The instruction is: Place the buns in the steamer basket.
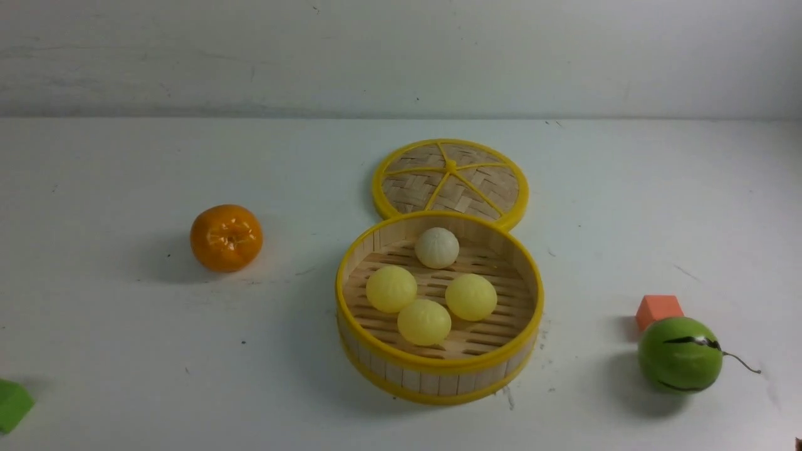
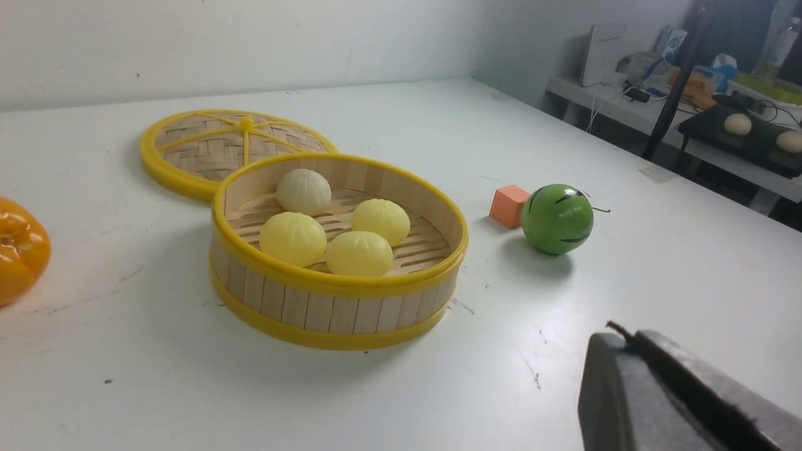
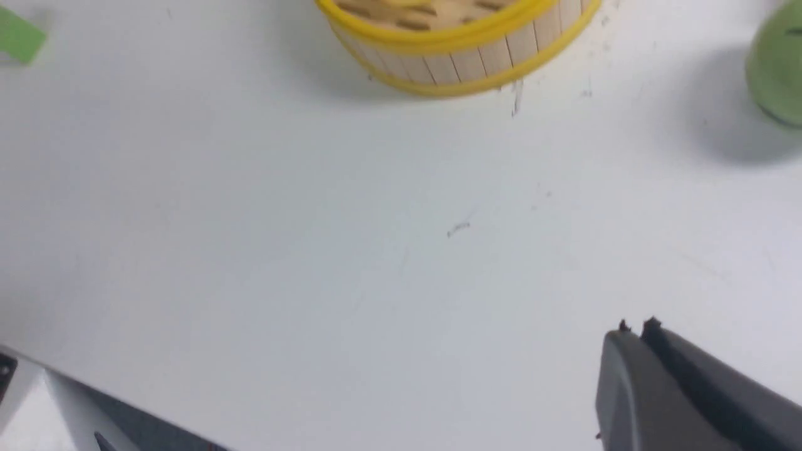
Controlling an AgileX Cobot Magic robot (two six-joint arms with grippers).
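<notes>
The steamer basket [image 1: 438, 376] stands at the table's middle, also in the left wrist view [image 2: 338, 307] and partly in the right wrist view [image 3: 463, 62]. Inside lie three pale yellow buns [image 1: 391, 289] [image 1: 471, 297] [image 1: 424, 322] and one off-white bun [image 1: 437, 247]; they also show in the left wrist view [image 2: 292, 238] [image 2: 304, 191]. My left gripper [image 2: 630, 335] is shut and empty, near the table's front, away from the basket. My right gripper [image 3: 636, 329] is shut and empty above bare table in front of the basket. Neither gripper shows in the front view.
The flat woven lid [image 1: 451, 181] lies behind the basket, touching it. An orange bell pepper sits to the left. A green ball [image 1: 680, 354] and an orange block [image 1: 658, 310] sit at the right. A green block [image 1: 12, 404] is at the front left edge.
</notes>
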